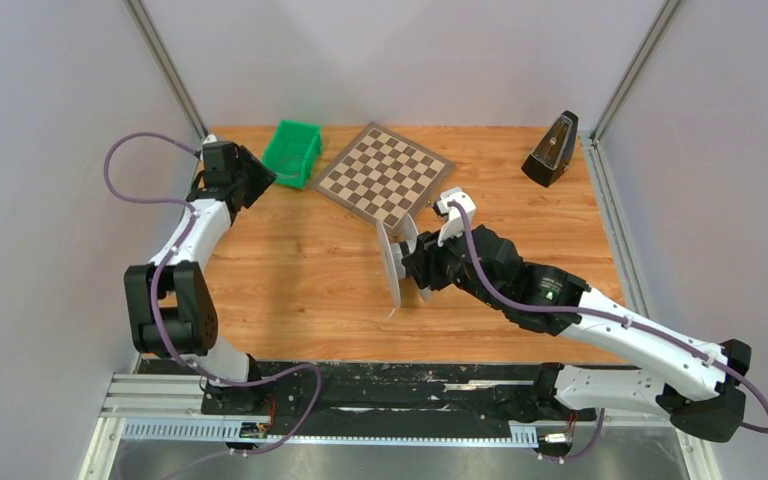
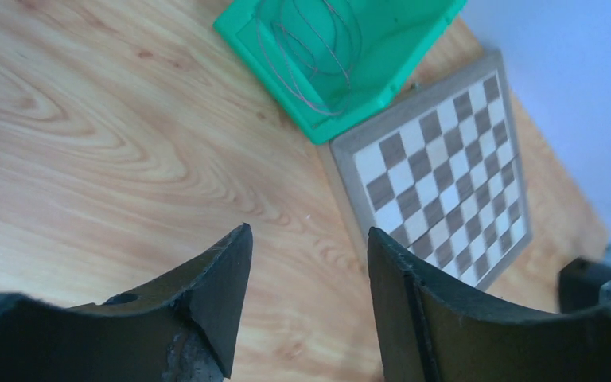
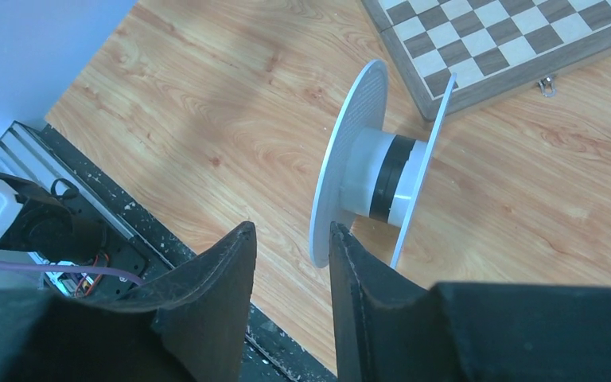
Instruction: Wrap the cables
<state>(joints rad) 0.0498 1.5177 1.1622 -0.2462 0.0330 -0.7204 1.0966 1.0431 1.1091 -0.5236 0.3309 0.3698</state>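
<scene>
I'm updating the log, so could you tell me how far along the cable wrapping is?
Done: nothing visibly wrapped. The wire lies loosely coiled in the green bin. In hand: nothing; the right gripper is open by the spool, the left gripper empty. Left: all the winding.

Left gripper (image 2: 309, 235), jaws parted and empty, hangs over the wooden table (image 2: 87, 159); beyond it, a green bin (image 2: 318, 131) holds loops of thin wire (image 2: 312, 102); a chessboard (image 2: 445, 175) lies just beside the bin.
</scene>
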